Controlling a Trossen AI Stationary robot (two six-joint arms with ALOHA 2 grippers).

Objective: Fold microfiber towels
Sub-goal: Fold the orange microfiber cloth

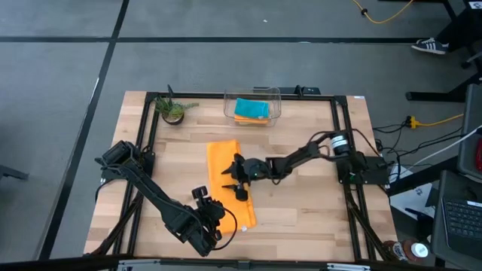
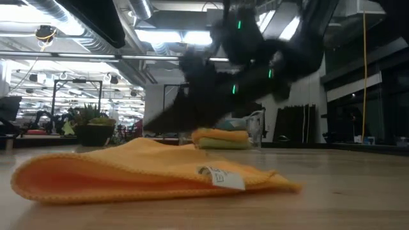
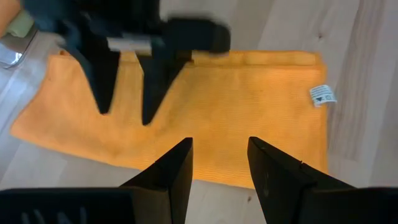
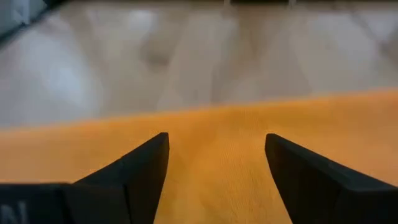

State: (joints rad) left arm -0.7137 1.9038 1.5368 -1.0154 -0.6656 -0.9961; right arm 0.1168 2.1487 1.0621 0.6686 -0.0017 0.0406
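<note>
An orange microfiber towel (image 1: 226, 162) lies folded flat in a long strip at the table's middle, its white tag (image 3: 322, 94) at one near corner; the low view shows its layers (image 2: 147, 169). My right gripper (image 1: 235, 181) hovers open over the strip's middle, with cloth below its fingers (image 4: 217, 168). My left gripper (image 1: 220, 226) stands open above the strip's near end, with nothing between its fingers (image 3: 217, 165). More folded towels, a teal one (image 1: 251, 109) on top, lie in the clear bin (image 1: 252, 98).
The clear bin stands at the table's far edge, a small potted plant (image 1: 173, 111) to its left. A black frame (image 1: 147, 135) runs round the tabletop. Bare wood (image 1: 301, 203) lies to the right of the towel.
</note>
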